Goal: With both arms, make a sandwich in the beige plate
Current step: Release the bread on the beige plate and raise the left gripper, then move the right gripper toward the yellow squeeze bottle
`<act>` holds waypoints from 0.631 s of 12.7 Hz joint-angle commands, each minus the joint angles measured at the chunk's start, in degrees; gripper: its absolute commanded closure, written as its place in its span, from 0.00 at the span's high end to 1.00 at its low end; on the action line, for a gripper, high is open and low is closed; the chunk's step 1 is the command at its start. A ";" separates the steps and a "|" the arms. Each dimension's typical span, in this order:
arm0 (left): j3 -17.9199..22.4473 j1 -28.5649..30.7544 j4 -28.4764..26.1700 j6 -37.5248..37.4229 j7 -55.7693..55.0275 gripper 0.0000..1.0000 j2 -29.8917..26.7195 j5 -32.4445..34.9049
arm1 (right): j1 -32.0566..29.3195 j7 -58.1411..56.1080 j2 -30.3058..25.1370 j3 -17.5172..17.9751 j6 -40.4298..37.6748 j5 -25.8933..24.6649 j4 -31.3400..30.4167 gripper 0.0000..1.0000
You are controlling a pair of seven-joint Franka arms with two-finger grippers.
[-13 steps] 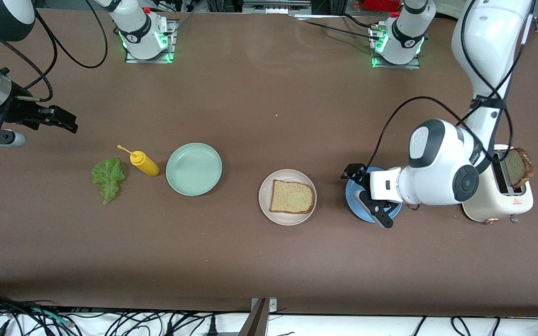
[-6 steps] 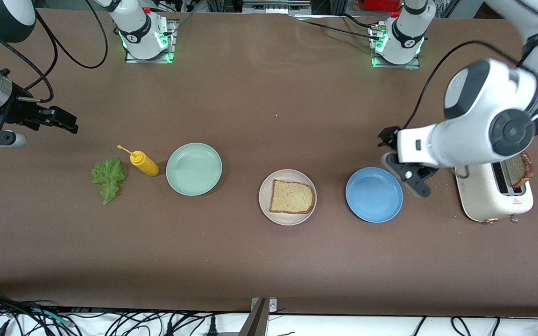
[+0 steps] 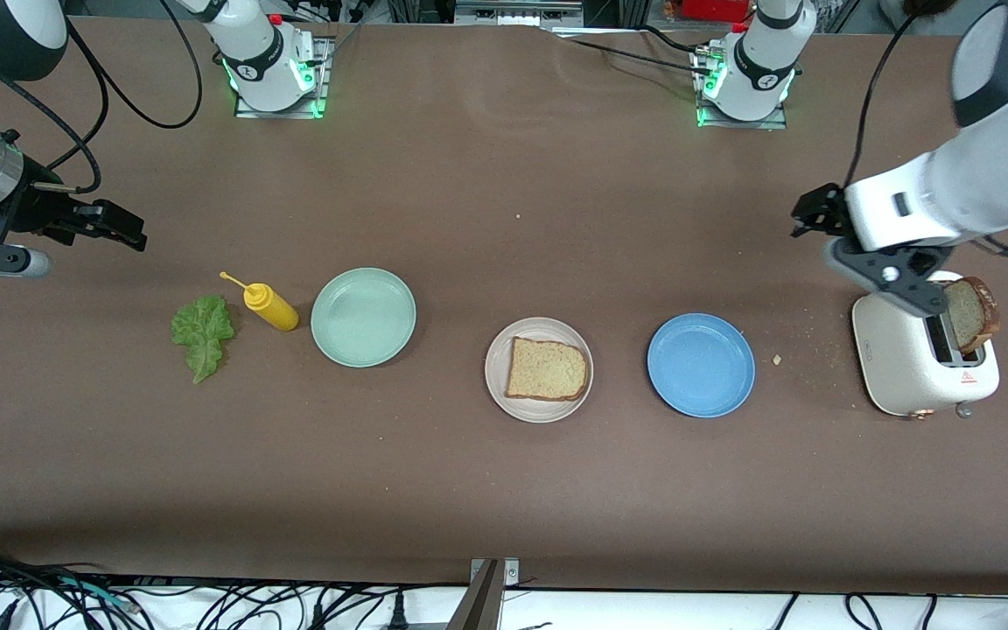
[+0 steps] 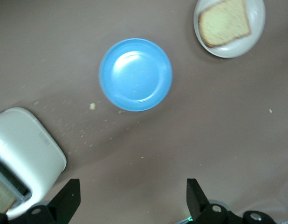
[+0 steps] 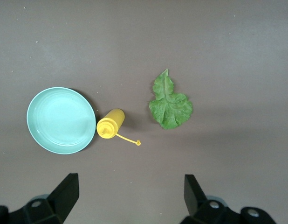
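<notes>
Left end effector (image 3: 873,262), open and empty, had swung from the blue plate (image 3: 701,365) up and away, leaving the bread in the toaster (image 3: 922,357).

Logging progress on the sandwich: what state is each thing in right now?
Beige plate: holds one bread slice, lying flat.
Toaster: one slice sticking up from its slot.
Lettuce: flat on the table.
Mustard bottle: lying tipped over.
Blue plate: empty.
Green plate: empty.
Left pincer: open, over the toaster.
Right pincer: open, waiting.
</notes>
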 commanded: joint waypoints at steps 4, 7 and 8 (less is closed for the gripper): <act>1.21 0.33 -6.75 2.48 -5.03 1.00 -6.89 2.27 | 0.02 -0.78 -0.14 0.03 0.44 0.72 -0.08 1.00; 2.62 -1.34 -7.46 2.91 -5.82 1.00 -8.21 2.79 | 0.11 -0.78 -0.05 0.03 0.44 1.52 -0.08 1.00; 2.80 -1.61 -7.46 3.18 -5.91 1.00 -8.30 2.35 | 0.11 -0.78 0.21 0.11 0.44 1.43 -0.08 1.00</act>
